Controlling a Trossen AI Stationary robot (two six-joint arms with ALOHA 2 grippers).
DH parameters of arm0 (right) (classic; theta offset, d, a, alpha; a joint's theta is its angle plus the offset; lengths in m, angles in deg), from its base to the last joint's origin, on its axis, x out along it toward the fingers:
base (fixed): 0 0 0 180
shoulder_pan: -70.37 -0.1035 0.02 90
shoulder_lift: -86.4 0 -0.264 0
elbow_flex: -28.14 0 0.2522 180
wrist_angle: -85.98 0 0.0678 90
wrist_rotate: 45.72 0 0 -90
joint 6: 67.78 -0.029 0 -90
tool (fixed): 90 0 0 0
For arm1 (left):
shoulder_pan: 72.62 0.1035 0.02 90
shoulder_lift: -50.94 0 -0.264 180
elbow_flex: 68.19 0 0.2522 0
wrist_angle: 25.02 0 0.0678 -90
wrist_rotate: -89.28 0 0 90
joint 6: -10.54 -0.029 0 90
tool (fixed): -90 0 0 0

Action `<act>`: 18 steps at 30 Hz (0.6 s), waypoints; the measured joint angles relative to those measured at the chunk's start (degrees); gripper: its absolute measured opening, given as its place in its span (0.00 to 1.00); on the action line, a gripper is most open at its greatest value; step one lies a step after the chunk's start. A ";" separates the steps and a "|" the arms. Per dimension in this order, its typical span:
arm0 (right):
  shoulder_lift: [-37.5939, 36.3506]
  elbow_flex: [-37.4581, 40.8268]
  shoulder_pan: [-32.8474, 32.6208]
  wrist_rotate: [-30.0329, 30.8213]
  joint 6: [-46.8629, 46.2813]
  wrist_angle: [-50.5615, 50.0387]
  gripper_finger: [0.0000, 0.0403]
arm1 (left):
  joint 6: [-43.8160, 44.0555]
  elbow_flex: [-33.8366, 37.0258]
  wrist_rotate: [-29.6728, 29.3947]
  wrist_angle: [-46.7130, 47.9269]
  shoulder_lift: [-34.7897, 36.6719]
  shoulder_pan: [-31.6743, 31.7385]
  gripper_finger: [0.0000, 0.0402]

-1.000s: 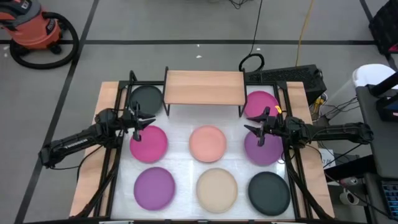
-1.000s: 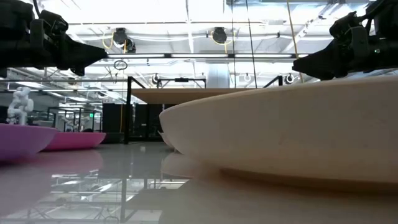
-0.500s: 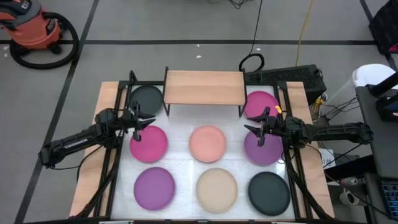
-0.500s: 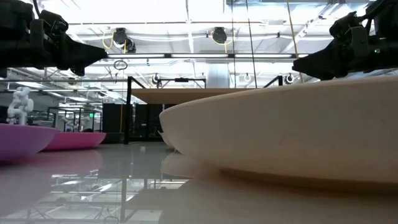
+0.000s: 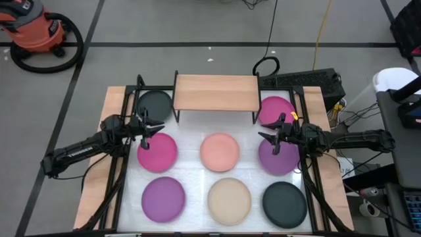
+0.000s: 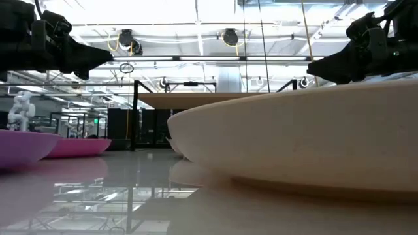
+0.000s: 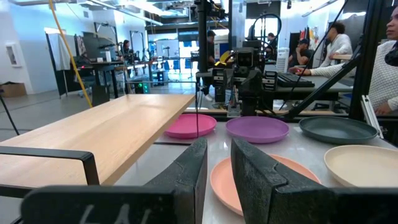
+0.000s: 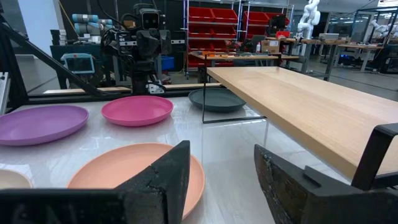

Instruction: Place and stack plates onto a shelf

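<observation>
Eight plates lie flat on the white board. In the high view the far row is a dark grey plate (image 5: 155, 103) and a hot pink plate (image 5: 276, 108). The middle row is hot pink (image 5: 158, 150), salmon (image 5: 220, 150) and purple (image 5: 277, 157). The near row is purple (image 5: 164, 197), beige (image 5: 229, 197) and dark grey (image 5: 285, 201). The wooden shelf (image 5: 216, 92) stands at the far middle with nothing on its top. My left gripper (image 5: 151, 130) hovers open, with a narrow gap, over the far edge of the middle hot pink plate. My right gripper (image 5: 268, 133) hovers open over the far edge of the middle purple plate.
The white board's black frame (image 5: 125, 112) runs along both sides under the arms. A black box with cables (image 5: 309, 82) sits beyond the far right corner. An orange vacuum (image 5: 39, 33) stands on the floor. People sit at desks (image 7: 336, 43) behind the table.
</observation>
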 joint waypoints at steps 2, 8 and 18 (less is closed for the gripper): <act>0.00 0.00 0.00 0.00 0.00 0.00 0.40 | 0.00 0.01 0.02 0.00 0.00 0.00 0.19; 0.00 0.00 0.02 0.00 0.00 0.01 0.40 | 0.00 0.01 0.01 0.00 0.00 0.00 0.19; -0.01 0.00 0.01 0.00 -0.01 0.00 0.40 | 2.98 0.01 0.04 -0.02 0.00 0.01 0.19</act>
